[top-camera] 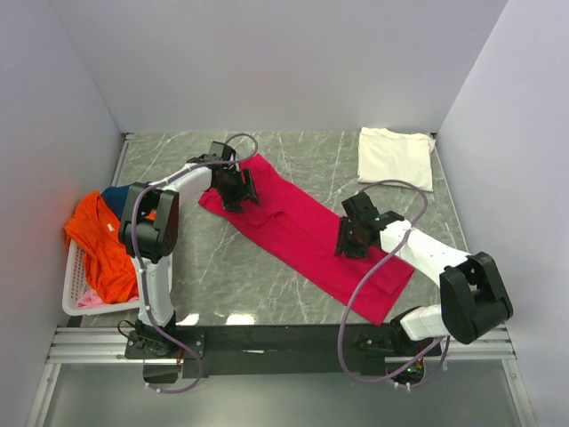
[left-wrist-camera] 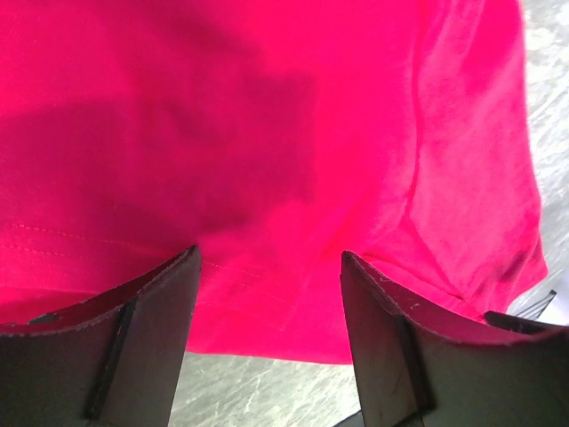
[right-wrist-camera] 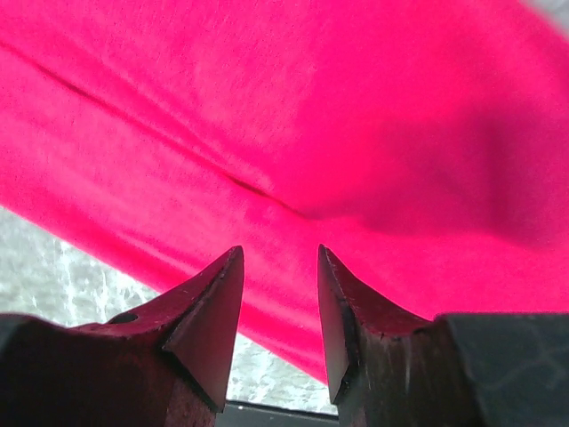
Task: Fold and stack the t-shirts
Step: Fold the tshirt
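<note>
Nearest, at the table's left edge by the near corner, the white basket (top-camera: 73,301) held the orange tee (top-camera: 102,245) and others. Out from the near edge my right pincer (top-camera: 353,237) hovered, jaws apart, over the crimson-pink t-shirt (top-camera: 302,233), a long band slanting from near right toward far left. Farther along it my left pincer (top-camera: 238,189) hung with jaws wide, holding nothing. In the far right corner lay the cream-white t-shirt (top-camera: 396,157), folded. I judged the crimson one mid-fold; next, each pincer needed a pinch on its edge, then an even carry-over.
</note>
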You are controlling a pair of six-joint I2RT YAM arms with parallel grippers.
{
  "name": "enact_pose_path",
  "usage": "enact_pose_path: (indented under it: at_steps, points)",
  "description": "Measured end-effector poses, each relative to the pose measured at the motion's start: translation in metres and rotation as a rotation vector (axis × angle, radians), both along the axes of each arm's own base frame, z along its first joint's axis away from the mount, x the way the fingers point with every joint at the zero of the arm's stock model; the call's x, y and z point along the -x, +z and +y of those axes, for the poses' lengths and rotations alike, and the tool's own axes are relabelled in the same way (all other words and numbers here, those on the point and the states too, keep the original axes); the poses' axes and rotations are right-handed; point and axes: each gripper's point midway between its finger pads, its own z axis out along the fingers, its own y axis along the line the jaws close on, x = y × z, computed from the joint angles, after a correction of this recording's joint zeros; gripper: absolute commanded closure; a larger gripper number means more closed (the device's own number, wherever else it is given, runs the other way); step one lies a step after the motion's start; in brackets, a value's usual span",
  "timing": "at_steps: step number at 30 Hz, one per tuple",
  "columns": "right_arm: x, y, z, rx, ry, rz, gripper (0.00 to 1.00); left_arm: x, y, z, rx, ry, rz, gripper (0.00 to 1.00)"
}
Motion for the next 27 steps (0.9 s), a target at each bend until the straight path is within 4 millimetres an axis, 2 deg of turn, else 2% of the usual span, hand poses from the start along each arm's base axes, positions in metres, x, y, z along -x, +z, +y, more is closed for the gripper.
enact_pose_path:
  at_steps: [3,8,12,15,19,27]
  points:
    - [-0.008,0.001,-0.007,0.014,-0.017,-0.010,0.54,0.004,-0.007,0.001,-0.005,0.001,0.016,0.30]
    - [-0.009,-0.015,-0.017,0.050,-0.035,0.042,0.54,0.004,-0.010,0.003,0.003,0.003,0.020,0.30]
    - [-0.008,-0.030,-0.019,0.073,-0.028,0.090,0.54,0.003,-0.011,0.003,0.016,0.005,0.024,0.30]
    - [-0.012,-0.031,-0.017,0.068,-0.024,0.095,0.54,0.001,-0.013,0.002,0.028,0.006,0.033,0.30]
    - [-0.011,-0.031,-0.013,0.045,-0.017,0.102,0.55,-0.017,-0.012,-0.003,0.043,0.006,0.025,0.30]
    - [-0.007,-0.029,0.006,-0.031,-0.006,0.118,0.55,-0.075,-0.010,-0.020,0.071,0.000,-0.064,0.31]
